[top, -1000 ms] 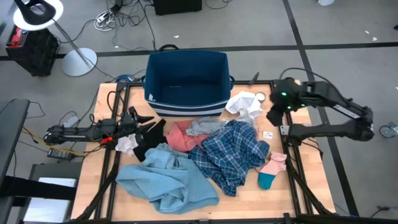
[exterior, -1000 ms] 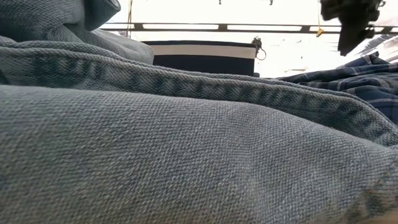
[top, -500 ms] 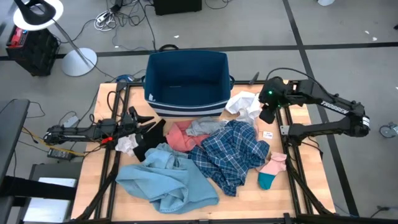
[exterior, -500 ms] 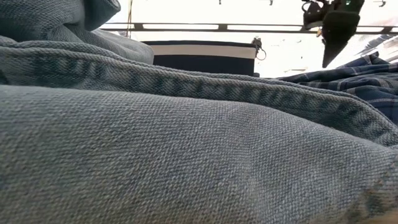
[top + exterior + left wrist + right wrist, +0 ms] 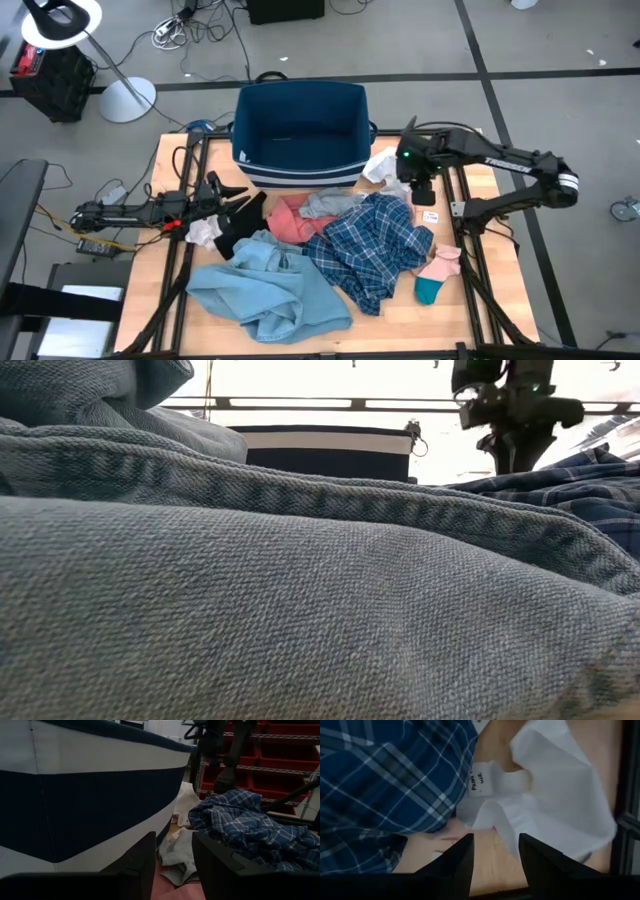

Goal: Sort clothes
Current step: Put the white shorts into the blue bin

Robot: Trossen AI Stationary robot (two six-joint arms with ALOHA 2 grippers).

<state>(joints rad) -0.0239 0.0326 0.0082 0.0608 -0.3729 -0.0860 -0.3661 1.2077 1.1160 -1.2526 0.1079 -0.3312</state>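
The clothes lie heaped on the wooden table: a large light-blue piece, a blue plaid shirt, coral-pink, grey, black and white items, and teal and pink socks. My right gripper hangs open, pointing down, above the white garment beside the plaid shirt, touching nothing. My left gripper rests level and open at the table's left, facing the grey item.
A navy bin with white stripes stands at the table's far edge, its wall close before my left gripper. A small white tag lies on bare wood right of the plaid shirt. The light-blue piece fills the low view.
My right gripper has travelled toward the table's left edge and downward, from the far right corner to over the white garment, rolling about its own axis as it came. It has stayed open. The clothes have not moved.
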